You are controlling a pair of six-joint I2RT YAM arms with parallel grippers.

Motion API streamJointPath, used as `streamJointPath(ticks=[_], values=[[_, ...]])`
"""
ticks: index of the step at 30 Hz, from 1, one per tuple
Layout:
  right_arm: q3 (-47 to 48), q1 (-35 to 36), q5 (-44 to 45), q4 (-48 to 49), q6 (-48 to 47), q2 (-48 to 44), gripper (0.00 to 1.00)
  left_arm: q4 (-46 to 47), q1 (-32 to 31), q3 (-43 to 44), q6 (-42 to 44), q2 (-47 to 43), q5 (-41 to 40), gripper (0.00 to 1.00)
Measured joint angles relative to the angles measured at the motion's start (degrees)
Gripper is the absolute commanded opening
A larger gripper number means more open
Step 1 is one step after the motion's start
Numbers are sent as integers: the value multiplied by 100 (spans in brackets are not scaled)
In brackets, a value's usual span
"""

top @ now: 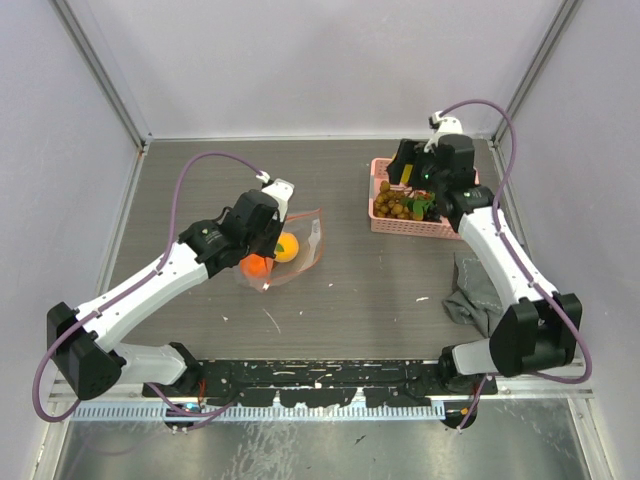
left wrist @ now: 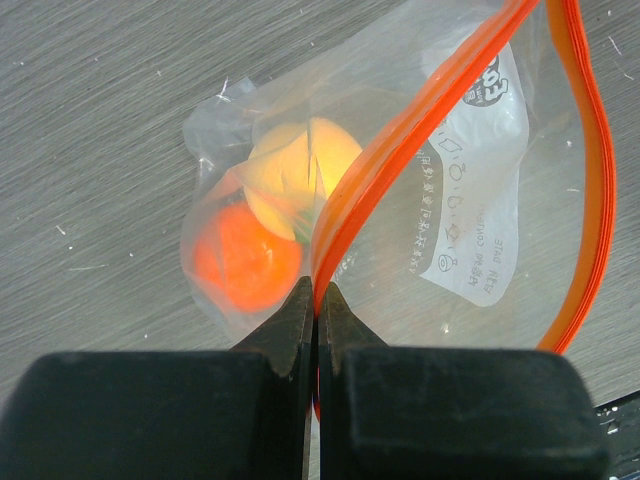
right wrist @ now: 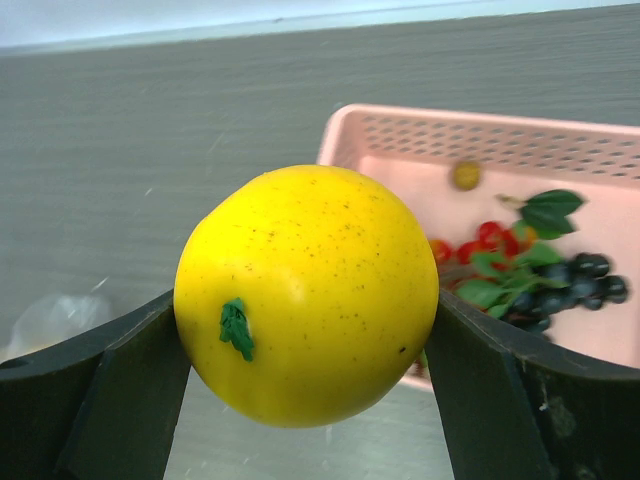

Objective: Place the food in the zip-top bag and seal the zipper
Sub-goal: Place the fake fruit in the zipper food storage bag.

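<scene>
The clear zip-top bag [top: 300,248] lies left of centre with its mouth open. Two orange round fruits [top: 262,265] [top: 287,247] lie inside it; in the left wrist view the redder one [left wrist: 240,262] sits beside the paler one [left wrist: 300,170]. My left gripper [top: 272,225] [left wrist: 317,292] is shut on the red-orange zipper [left wrist: 400,150] and holds one lip up. My right gripper [top: 407,178] [right wrist: 305,335] is shut on the yellow round fruit [right wrist: 305,290], held above the left end of the pink basket. The bunch of small brown balls [top: 398,207] lies in the basket.
The pink lattice basket [top: 425,228] [right wrist: 480,140] stands at the back right and also holds dark grapes, red berries and green leaves. A grey cloth [top: 482,292] lies at the right under the right arm. Walls close in the back and both sides.
</scene>
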Motion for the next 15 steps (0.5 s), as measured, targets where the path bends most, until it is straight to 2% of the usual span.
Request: streamJointPath(ticks=[6, 15], values=[[-658, 918, 11, 24, 83, -693, 64, 0, 0, 0, -2, 0, 4, 0], [-1126, 2271, 20, 205, 168, -1163, 64, 0, 0, 0, -2, 2, 20, 0]])
